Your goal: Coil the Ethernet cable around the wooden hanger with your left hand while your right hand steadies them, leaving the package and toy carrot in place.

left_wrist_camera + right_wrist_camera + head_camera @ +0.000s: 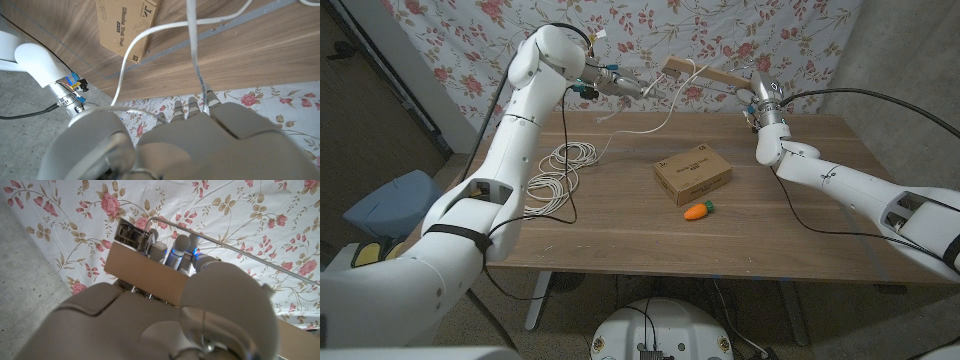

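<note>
Both hands are working high over the far edge: your right hand (760, 93) is gripping the hanger (705, 73) to steady it, while your left hand (620, 84) is open against the cable (560, 170), whose slack is lying coiled on the surface (620, 215) at left.

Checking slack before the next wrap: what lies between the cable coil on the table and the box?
In the head view, bare tabletop separates the coil from the box; the cable only rises from the coil toward the hanger.
</note>
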Controlling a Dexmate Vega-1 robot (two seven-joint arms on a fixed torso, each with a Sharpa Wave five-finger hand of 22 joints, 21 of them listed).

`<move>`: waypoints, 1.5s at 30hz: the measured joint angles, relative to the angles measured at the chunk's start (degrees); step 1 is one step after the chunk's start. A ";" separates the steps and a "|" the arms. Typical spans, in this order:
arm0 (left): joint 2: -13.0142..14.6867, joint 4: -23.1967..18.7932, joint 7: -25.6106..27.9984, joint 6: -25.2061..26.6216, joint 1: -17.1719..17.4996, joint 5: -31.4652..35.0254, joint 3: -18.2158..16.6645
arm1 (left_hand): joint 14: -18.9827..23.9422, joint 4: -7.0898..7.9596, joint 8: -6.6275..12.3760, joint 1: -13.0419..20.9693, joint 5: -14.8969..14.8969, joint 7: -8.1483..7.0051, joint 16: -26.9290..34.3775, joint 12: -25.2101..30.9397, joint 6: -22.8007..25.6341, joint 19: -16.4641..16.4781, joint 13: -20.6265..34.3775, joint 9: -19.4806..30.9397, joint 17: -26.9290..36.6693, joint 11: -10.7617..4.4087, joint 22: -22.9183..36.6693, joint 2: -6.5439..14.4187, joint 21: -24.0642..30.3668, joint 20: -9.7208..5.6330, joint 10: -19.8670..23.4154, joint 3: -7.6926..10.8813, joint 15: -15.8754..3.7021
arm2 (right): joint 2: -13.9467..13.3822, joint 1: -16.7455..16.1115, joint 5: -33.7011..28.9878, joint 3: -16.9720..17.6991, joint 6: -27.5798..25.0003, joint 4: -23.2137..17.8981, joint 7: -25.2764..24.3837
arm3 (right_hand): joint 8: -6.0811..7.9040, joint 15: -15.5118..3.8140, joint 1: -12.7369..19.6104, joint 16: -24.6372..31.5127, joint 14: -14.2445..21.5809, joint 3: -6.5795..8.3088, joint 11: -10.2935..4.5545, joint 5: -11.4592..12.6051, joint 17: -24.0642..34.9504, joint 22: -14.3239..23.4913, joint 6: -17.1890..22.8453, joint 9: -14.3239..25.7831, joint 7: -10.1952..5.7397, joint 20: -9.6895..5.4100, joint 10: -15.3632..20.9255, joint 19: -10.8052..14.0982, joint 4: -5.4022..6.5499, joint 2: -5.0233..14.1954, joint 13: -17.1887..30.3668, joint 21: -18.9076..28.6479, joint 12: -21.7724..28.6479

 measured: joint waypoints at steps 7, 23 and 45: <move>-0.05 -2.44 -0.65 4.83 1.08 -0.74 -1.86 | 38.78 -0.47 -1.11 -9.98 -0.46 -2.39 9.89 7.97 6.33 19.34 -2.82 0.00 -0.43 -1.19 -0.07 0.64 4.75 -0.30 35.29 -2.75 -6.81 | -0.52 -0.07 -0.14 0.12 -1.48 -0.17 -0.03 | -0.22 -0.03 -0.08 0.04 -0.03 -0.09 -0.18 -0.17 0.21 0.02 -0.12 -0.12 -0.12 -0.03 -0.21 0.25 -0.09 0.09 -0.11 0.38 0.00; 1.57 -5.50 -3.76 9.87 1.42 -1.59 -3.34 | 39.16 -1.43 -1.33 -11.30 -0.16 -3.16 6.96 4.21 10.41 35.02 -2.04 0.01 -0.43 1.05 -0.34 -1.38 6.63 -0.02 32.55 -2.75 -5.80 | 0.06 0.54 -1.22 -0.65 -2.65 0.89 0.56 | -0.33 -0.02 -0.11 0.04 -0.03 0.01 -0.16 -0.18 0.15 -0.03 -0.12 -0.07 -0.12 -0.04 -0.20 0.26 0.02 0.11 0.25 0.38 0.00; 7.27 -19.14 -4.29 15.14 6.84 -1.47 -9.30 | 20.78 -2.06 -1.33 -7.22 0.05 2.06 -3.39 -3.13 10.62 21.39 -0.57 0.16 -0.27 3.26 -0.17 0.90 -4.49 0.15 19.28 -2.11 0.10 | -7.36 -0.65 0.31 -1.22 -9.32 -8.40 9.01 | -0.34 -0.23 -0.10 0.04 -0.25 -0.24 -0.05 0.28 0.15 -0.02 -0.22 -0.11 -0.21 -0.04 -0.29 0.27 0.25 0.10 -0.42 -0.06 -0.15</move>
